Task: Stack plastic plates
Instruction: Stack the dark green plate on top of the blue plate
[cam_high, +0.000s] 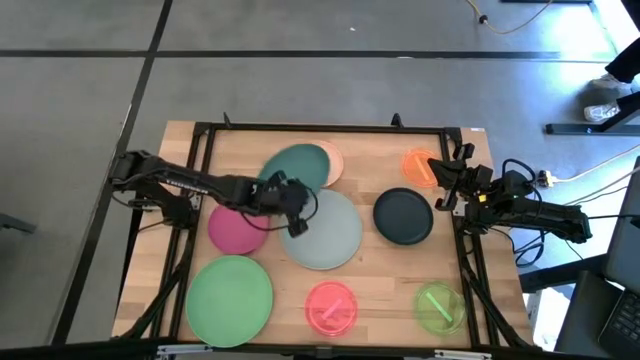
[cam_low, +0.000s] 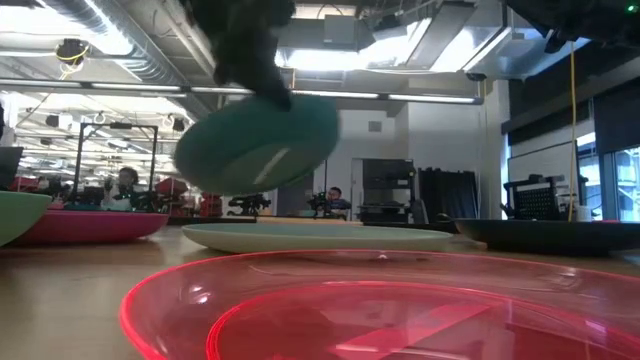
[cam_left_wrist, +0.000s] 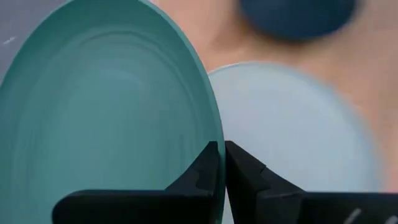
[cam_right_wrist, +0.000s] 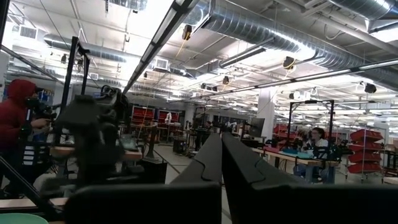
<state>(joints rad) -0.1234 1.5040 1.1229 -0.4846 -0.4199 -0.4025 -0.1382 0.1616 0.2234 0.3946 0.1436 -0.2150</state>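
Observation:
My left gripper (cam_high: 290, 198) is shut on the teal plate (cam_high: 298, 165), which is lifted above the table's middle; it also shows in the low view (cam_low: 255, 145). Below and beside it lies the pale blue-grey plate (cam_high: 325, 232), flat on the table. A peach plate (cam_high: 336, 163) peeks out behind the teal one. The magenta (cam_high: 235, 228), light green (cam_high: 230, 292), pink (cam_high: 331, 306), lime (cam_high: 440, 305), navy (cam_high: 403, 216) and orange (cam_high: 420, 167) plates lie flat around them. My right gripper (cam_right_wrist: 221, 163) is shut and empty at the table's right edge (cam_high: 447, 185). My left gripper pinches the teal plate's rim (cam_left_wrist: 216, 146) between its two fingers, one finger (cam_left_wrist: 202, 174) on the plate's inner face and the other (cam_left_wrist: 245, 177) on its underside. The plate is lifted clear of the table and tilted, above the far-left edge of the pale blue-grey plate.
A black frame (cam_high: 330, 128) runs around the wooden table top. Bare wood shows between the pale blue-grey plate and the pink plate (cam_high: 290, 275). People and workbenches show in the room beyond the table.

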